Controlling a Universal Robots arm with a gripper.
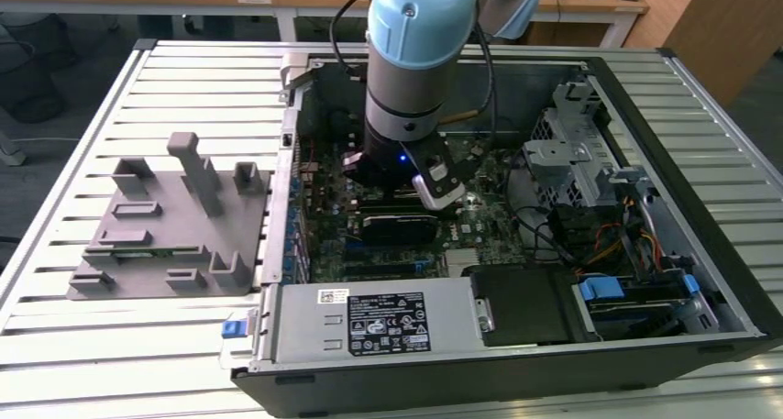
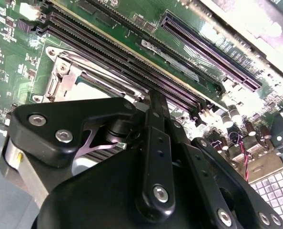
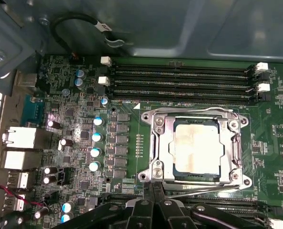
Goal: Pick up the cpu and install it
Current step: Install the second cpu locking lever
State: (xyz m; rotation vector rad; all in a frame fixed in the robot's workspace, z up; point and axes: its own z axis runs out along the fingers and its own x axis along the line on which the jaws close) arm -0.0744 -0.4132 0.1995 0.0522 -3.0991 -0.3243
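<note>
In the first wrist view the cpu [image 3: 196, 145], a silvery square with pale smears on top, lies flat inside the metal socket frame [image 3: 156, 143] on the green motherboard. My gripper [image 3: 153, 191] is shut, its two thin black fingers pressed together with nothing between them. Its tips stand at the socket frame's corner, beside the thin metal lever [image 3: 203, 192]. In the second wrist view the gripper's black linkage [image 2: 153, 143] covers most of the socket frame [image 2: 60, 71]. In the exterior view the gripper [image 1: 410, 185] hangs low inside the open computer case, over the motherboard.
A grey plastic tray [image 1: 171, 226] with upright posts lies on the slatted table at the exterior view's left. Memory slots [image 3: 179, 81] run beside the socket. Capacitors [image 3: 96, 143], a power supply [image 1: 367, 323], drive cages [image 1: 575, 153] and cables [image 1: 612, 245] crowd the case.
</note>
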